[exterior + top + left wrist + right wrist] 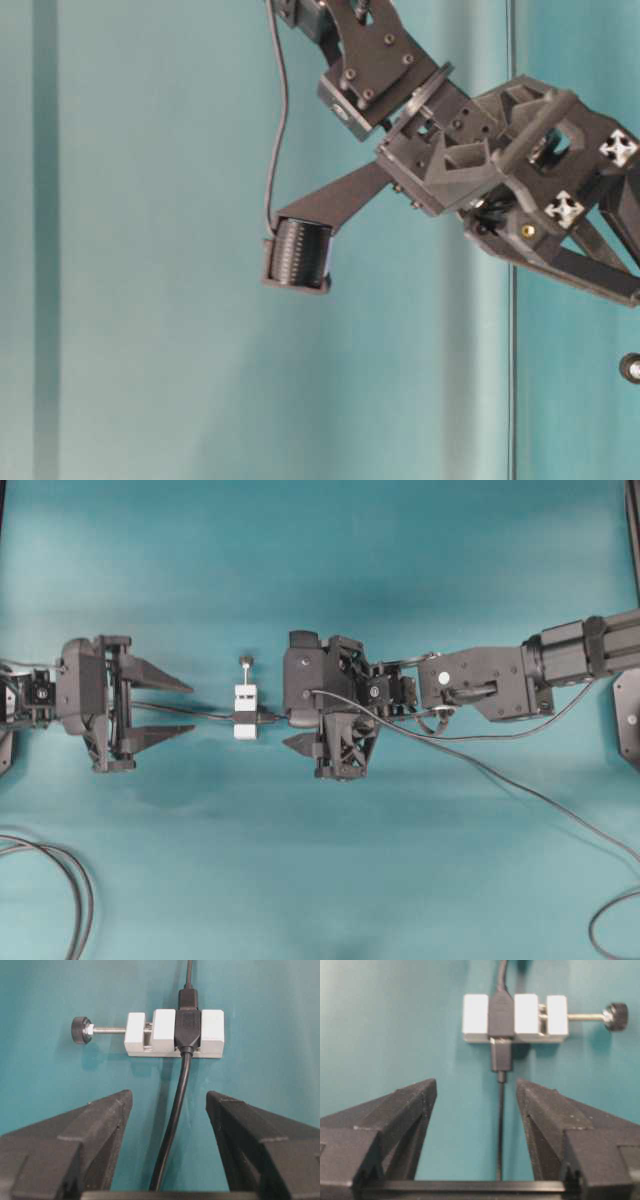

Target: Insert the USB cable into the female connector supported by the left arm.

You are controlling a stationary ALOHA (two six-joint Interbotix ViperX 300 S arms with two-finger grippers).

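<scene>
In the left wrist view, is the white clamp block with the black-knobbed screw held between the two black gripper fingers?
No. The white clamp block lies on the teal table beyond the open left gripper, clear of both fingers.

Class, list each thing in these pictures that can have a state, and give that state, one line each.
USB cable: plug seated against the female connector, lying on the table.
Female connector: clamped in the white block, resting on the table.
Clamp screw: knob out to the side.
Left end effector: open, holding nothing.
Right end effector: open, holding nothing.
</scene>
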